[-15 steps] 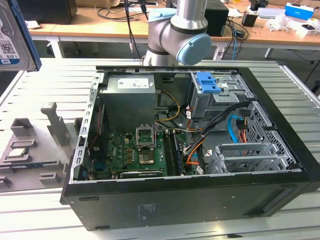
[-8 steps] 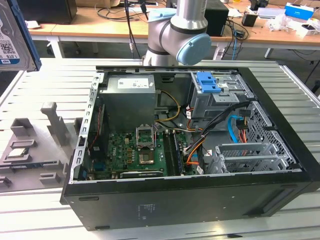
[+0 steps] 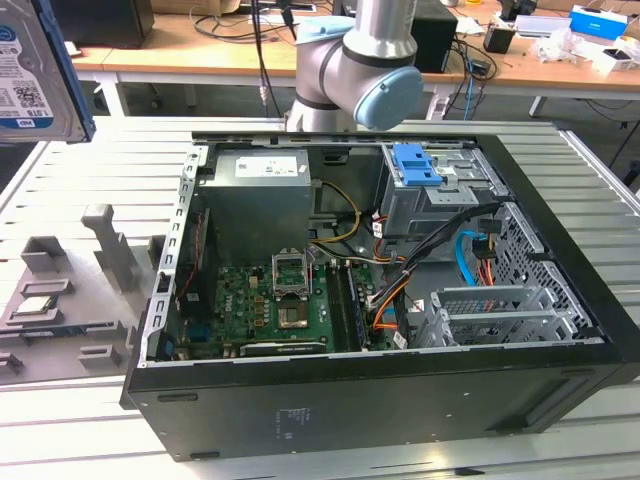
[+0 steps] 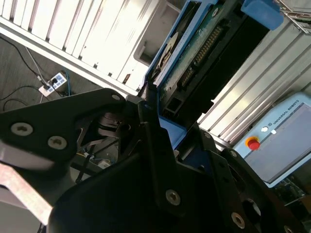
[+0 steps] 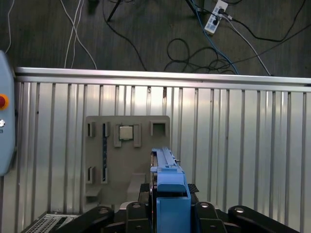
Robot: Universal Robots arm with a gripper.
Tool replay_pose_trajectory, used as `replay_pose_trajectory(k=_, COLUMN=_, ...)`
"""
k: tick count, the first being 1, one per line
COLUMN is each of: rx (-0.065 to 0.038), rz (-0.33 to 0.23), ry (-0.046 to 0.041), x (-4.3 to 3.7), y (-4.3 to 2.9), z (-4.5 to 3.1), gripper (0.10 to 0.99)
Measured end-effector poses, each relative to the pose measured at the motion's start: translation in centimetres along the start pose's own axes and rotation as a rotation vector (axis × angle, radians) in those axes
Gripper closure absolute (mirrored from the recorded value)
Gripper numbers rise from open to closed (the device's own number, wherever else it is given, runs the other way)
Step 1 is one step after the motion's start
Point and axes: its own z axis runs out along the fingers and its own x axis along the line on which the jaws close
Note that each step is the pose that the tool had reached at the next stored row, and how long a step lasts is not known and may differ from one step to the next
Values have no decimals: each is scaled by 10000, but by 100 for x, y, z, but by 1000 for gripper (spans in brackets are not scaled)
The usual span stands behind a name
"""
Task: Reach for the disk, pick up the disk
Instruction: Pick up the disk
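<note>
Plainly, the disk [image 3: 35,70] is off the table, at the top corner of the exterior view's left. Its white-and-blue label carries a square code and fine print that I leave unread. In the first wrist view the gripper [image 5: 169,191] has its black fingers [image 5: 193,188] pressed against both sides of the disk, which stands edge-on in its blue side frame. The second wrist view shows the disk's underside and connector row.

The surface is a slatted aluminium table [image 3: 90,160]. On it stand an open computer case [image 3: 380,300] with a blue bracket [image 3: 415,165] in its drive bay, and a grey fixture [image 5: 127,155] holding a small square chip [image 5: 126,132]. The disk hangs over the fixture without touching it. Wooden desks [image 3: 180,60] strewn with cables stand behind. A pendant with a red button [image 4: 251,143] lies at the table's edge.

Bare slats lie around the fixture, and beyond the table rail is dark floor with a power strip [image 5: 214,9].
</note>
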Motion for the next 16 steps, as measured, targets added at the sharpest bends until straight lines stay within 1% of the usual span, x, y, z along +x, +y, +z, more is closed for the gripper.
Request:
replay_pose_trajectory(k=3, rx=1, rz=0, ry=0, x=3, y=-95, z=-3, gripper=718)
replay_pose_trajectory(k=5, rx=0, rz=0, ry=0, x=7, y=-193, z=-7, gripper=718)
replay_pose_trajectory(k=7, rx=2, rz=0, ry=0, x=9, y=-253, z=-9, gripper=718)
replay_pose_trajectory(k=8, rx=1, rz=0, ry=0, x=15, y=-415, z=-15, gripper=718)
replay_pose_trajectory(k=10, rx=1, rz=0, ry=0, x=22, y=-615, z=-23, gripper=718)
replay_pose_trajectory(k=11, rx=1, rz=1, ry=0, x=23, y=-655, z=-25, gripper=718)
replay_pose_trajectory(k=12, rx=1, rz=0, ry=0, x=24, y=-679, z=-26, gripper=718)
replay_pose_trajectory(k=15, rx=1, rz=0, ry=0, x=28, y=-850, z=-32, gripper=718)
replay_pose_trajectory(k=16, rx=1, rz=1, ry=0, x=28, y=-880, z=-33, gripper=718)
